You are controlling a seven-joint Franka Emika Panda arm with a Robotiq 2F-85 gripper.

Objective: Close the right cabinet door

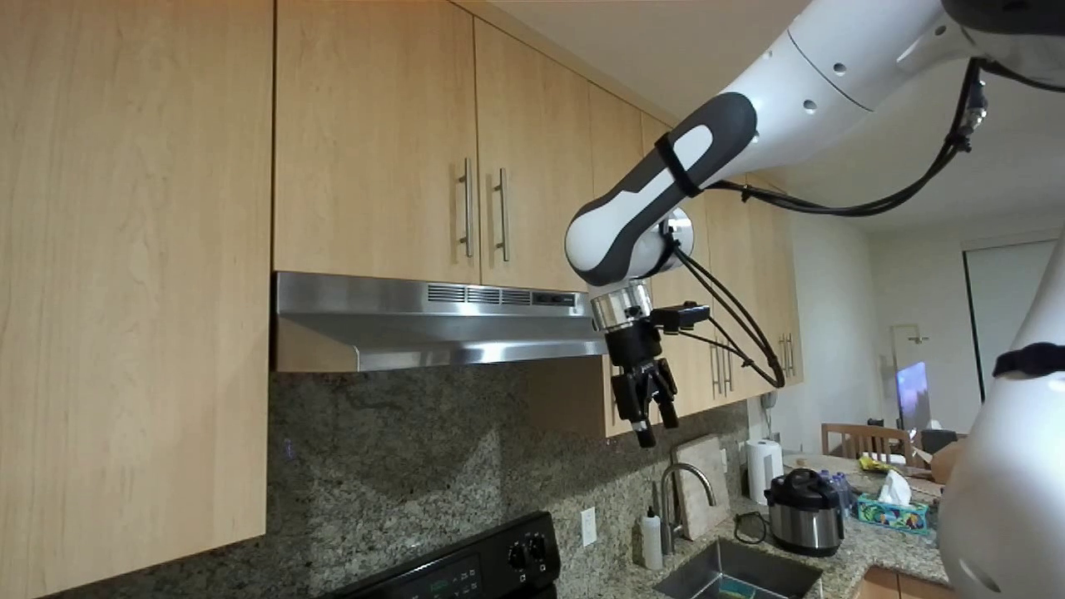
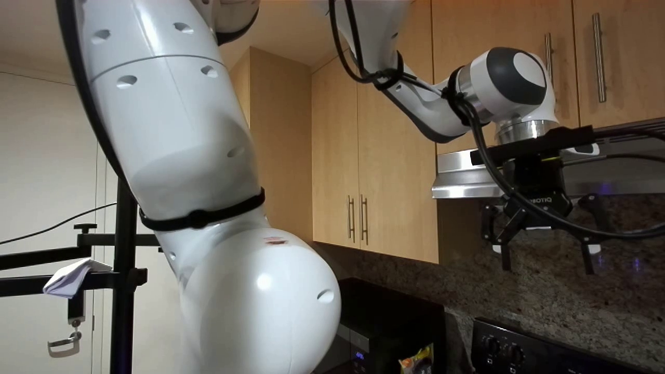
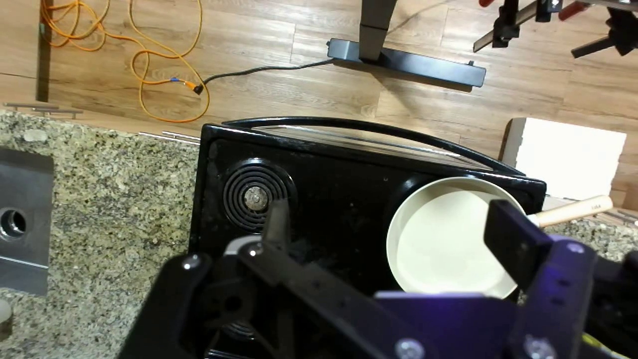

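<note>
The right cabinet door (image 1: 537, 141) is a short light-maple upper door above the range hood, with a silver bar handle (image 1: 502, 215) along its left edge. It looks shut, flush with its twin door (image 1: 378, 141). The right door (image 2: 634, 67) also shows at the top right of an exterior view; its inner face is hidden. My gripper (image 1: 657, 424) points down, below and in front of the door, apart from it. In an exterior view the gripper (image 2: 546, 259) has its fingers spread with nothing between them. In the wrist view the gripper (image 3: 389, 219) is open above the stove.
The steel range hood (image 1: 441, 320) juts out beneath the doors. Below are the black stove (image 3: 344, 199) with a cream pan (image 3: 448, 239), and a sink (image 3: 25, 219). Longer maple doors (image 2: 397, 171) flank the hood. A microwave (image 2: 395, 322) stands in the corner.
</note>
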